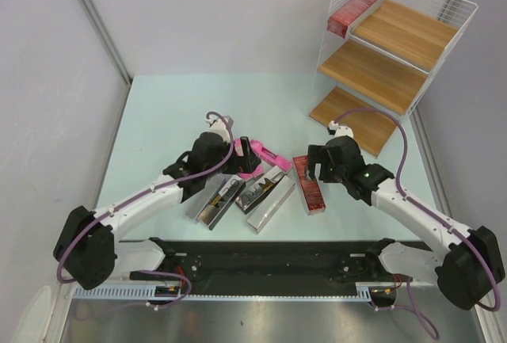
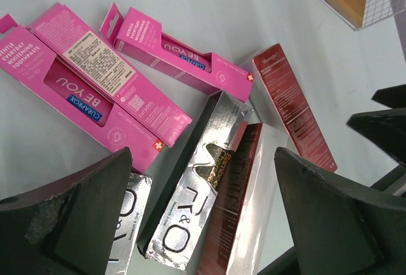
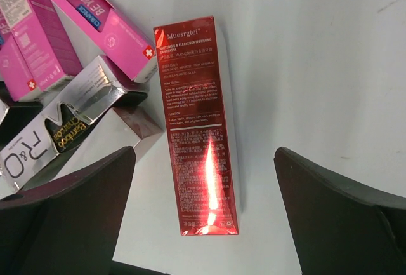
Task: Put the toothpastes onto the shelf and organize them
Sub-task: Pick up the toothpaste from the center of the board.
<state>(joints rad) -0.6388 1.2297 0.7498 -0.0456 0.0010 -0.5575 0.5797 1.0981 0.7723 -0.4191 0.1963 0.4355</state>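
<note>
The shelf point(image 1: 444, 10) stands at the far right; one dark red toothpaste carton point(image 1: 356, 9) lies on its top board. The other cartons lie in a cluster mid-table. My left gripper point(image 1: 224, 175) is open and empty above the silver-grey cartons point(image 1: 268, 194); in the left wrist view point(image 2: 203, 224) a silver-grey carton point(image 2: 190, 189) and a dark red one point(image 2: 231, 211) lie between its fingers. Three pink cartons point(image 2: 177, 59) lie beyond. My right gripper point(image 1: 315, 170) is open and empty over a dark red carton point(image 1: 310, 186), which lies lengthwise between its fingers in the right wrist view point(image 3: 203, 218), the carton point(image 3: 198, 129) flat on the table.
The shelf's middle board point(image 1: 372, 74) and bottom board point(image 1: 356, 121) are bare. Grey walls close in both table sides. A black rail point(image 1: 269, 260) runs along the near edge between the arm bases.
</note>
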